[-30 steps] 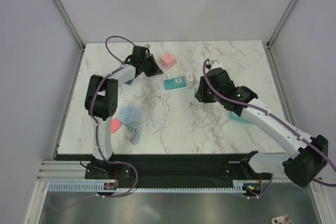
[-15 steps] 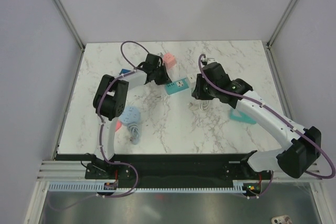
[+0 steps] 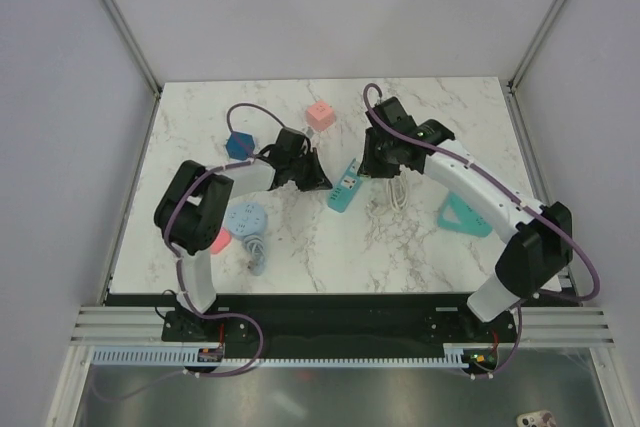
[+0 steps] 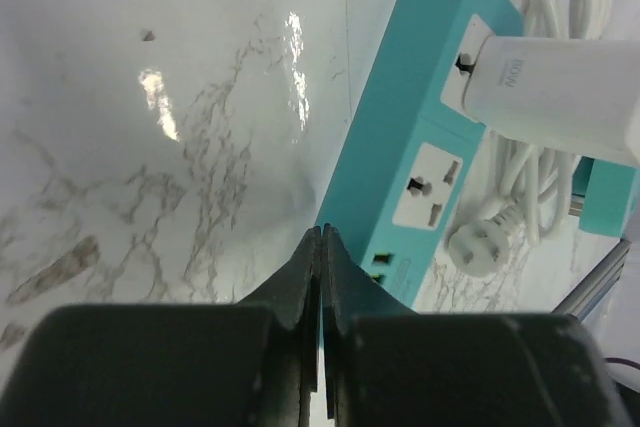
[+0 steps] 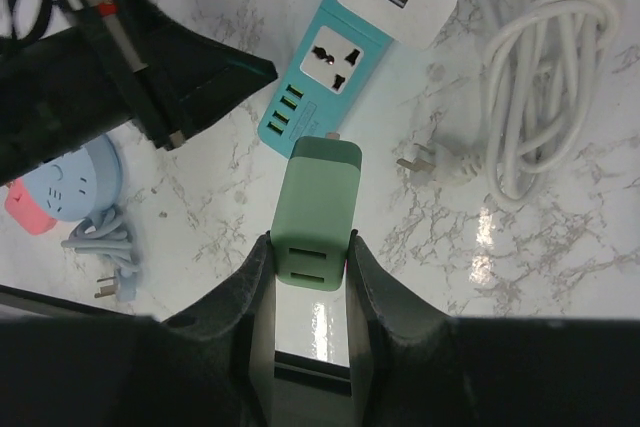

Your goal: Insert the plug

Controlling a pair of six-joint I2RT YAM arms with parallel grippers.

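The right gripper [image 5: 312, 252] clamped the green charger [image 5: 318, 197] above the teal power strip [image 5: 330, 59], apparently for alignment. The left gripper [image 4: 321, 247], closed and empty, sat at the strip's end, likely bracing it

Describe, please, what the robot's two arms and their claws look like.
Both the left arm and the right arm have white links joined by bulky black joints, and a purple cable loops along each. The left claw has dark matte fingers tapering to a thin wedge. The right claw has similar dark fingers, straight-edged and angular.
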